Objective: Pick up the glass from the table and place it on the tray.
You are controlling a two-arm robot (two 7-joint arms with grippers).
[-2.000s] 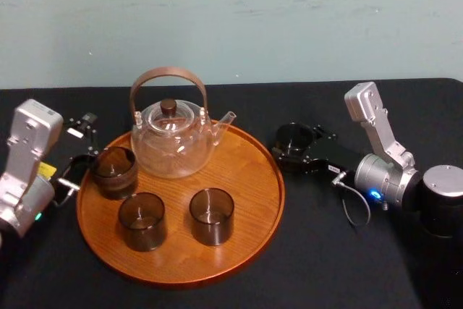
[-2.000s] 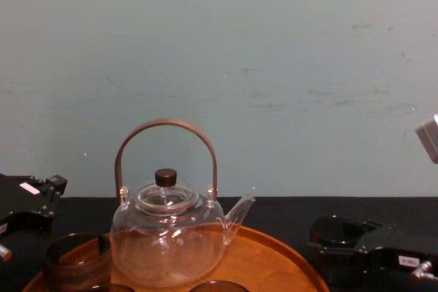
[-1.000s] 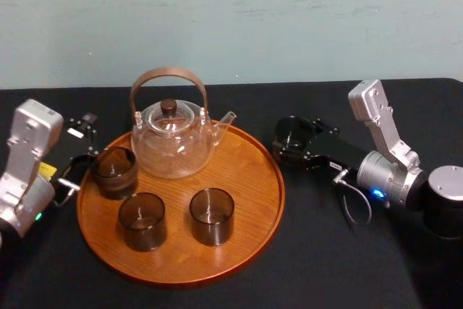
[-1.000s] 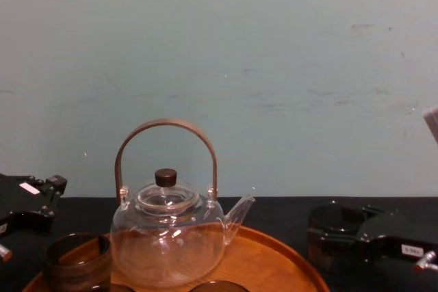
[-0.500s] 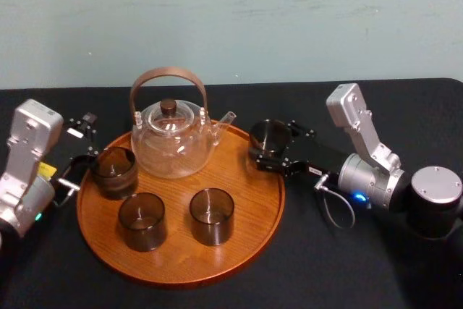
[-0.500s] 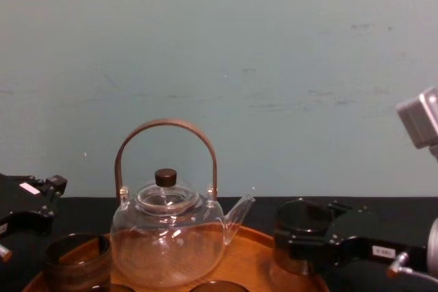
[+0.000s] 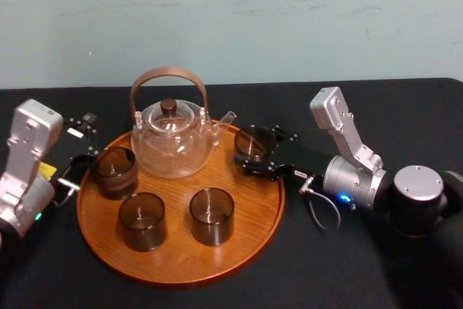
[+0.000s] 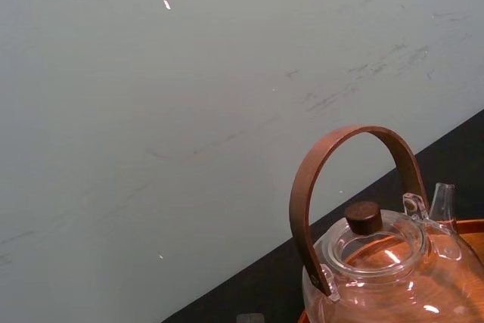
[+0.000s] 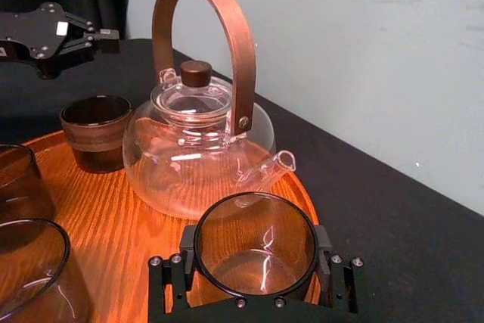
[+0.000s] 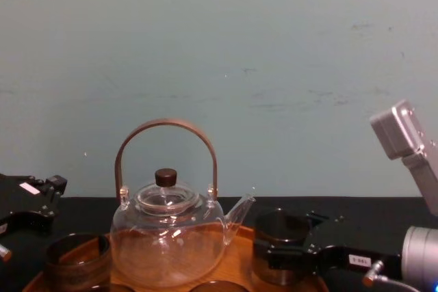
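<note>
The right gripper [image 10: 282, 259] grips the glass [image 10: 277, 232] above the tray [image 10: 239, 258] edge (beside the teapot [image 10: 168, 237] spout).

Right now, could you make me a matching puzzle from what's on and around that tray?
1 teapot
2 right end effector
3 left end effector
4 tray

A round, orange-brown wood
B grips a dark glass at the tray's right side
C clear, with an arched brown handle
D idle beside the tray's left edge

Pairs: 1-C, 2-B, 3-D, 4-A
</note>
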